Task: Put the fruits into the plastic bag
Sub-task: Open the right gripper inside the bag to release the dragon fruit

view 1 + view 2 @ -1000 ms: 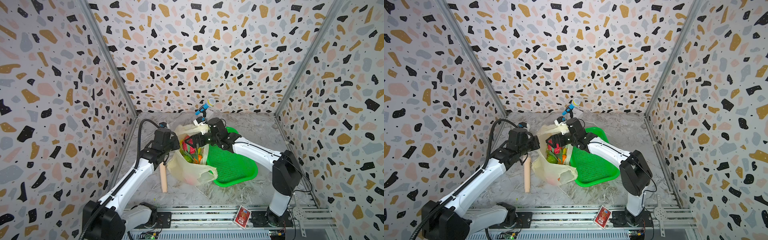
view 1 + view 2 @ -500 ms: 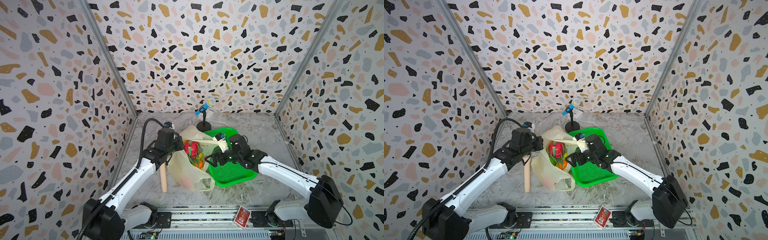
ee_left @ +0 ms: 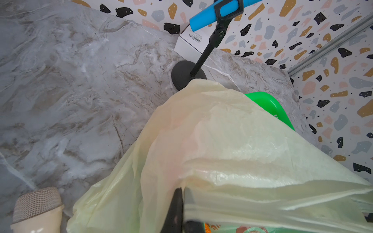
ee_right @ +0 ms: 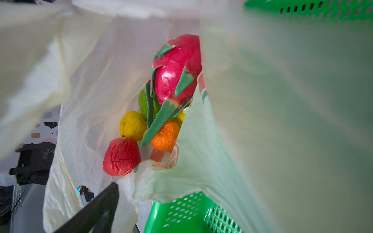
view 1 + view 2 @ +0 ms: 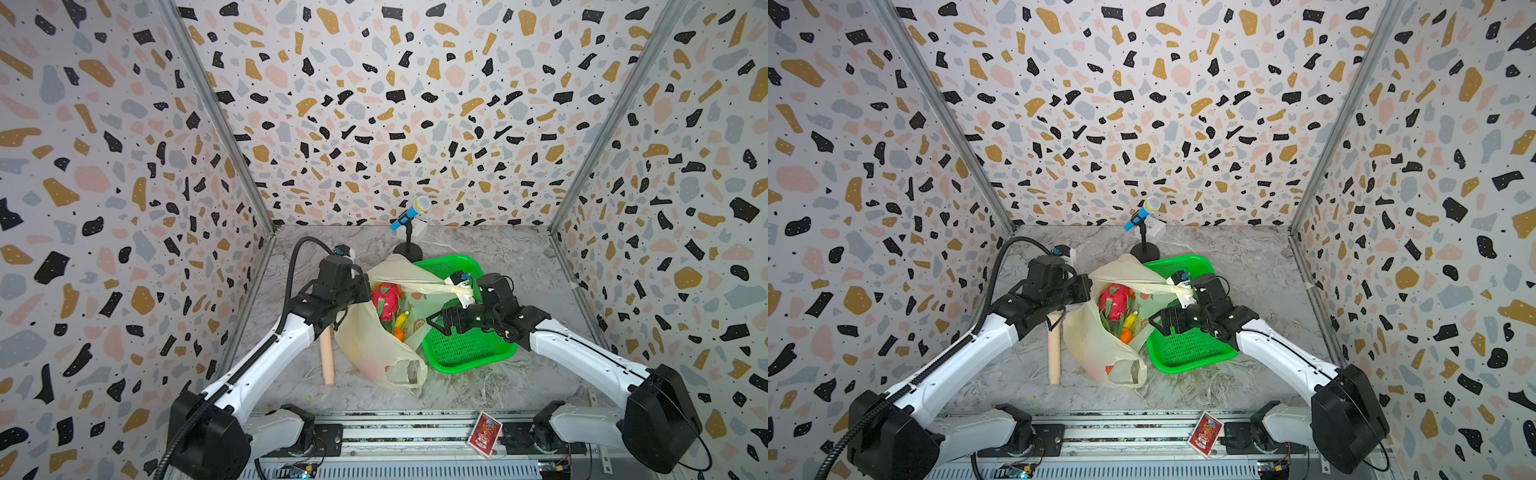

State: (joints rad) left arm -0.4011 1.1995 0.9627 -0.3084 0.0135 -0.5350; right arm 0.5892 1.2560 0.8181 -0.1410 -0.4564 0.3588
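Sprawling across the marble counter [image 5: 519, 257], the plastic bag [image 5: 365, 345] is lying open between the two arms, and its side is overlapping the green basket [image 5: 469, 353]. The left claw [image 3: 182, 191] is pinching the bag's rim, pressed together on the film. The right claw [image 5: 438, 322] is hovering over the basket with its jaws spread wide. Inside the bag, the dragon fruit [image 4: 177, 68] is resting on an orange [image 4: 165, 137] and a lemon [image 4: 132, 126].

Bag: plastic bag [image 4: 90, 80] gaping open, pale see-through walls around everything.
Inside: dragon fruit [image 4: 177, 68] on top of green fruit [image 4: 143, 102], lemon [image 4: 132, 126] and orange [image 4: 165, 137]; red fruit [image 4: 122, 159] touching the lemon.
Below: green basket [image 4: 181, 213] under the bag's edge.
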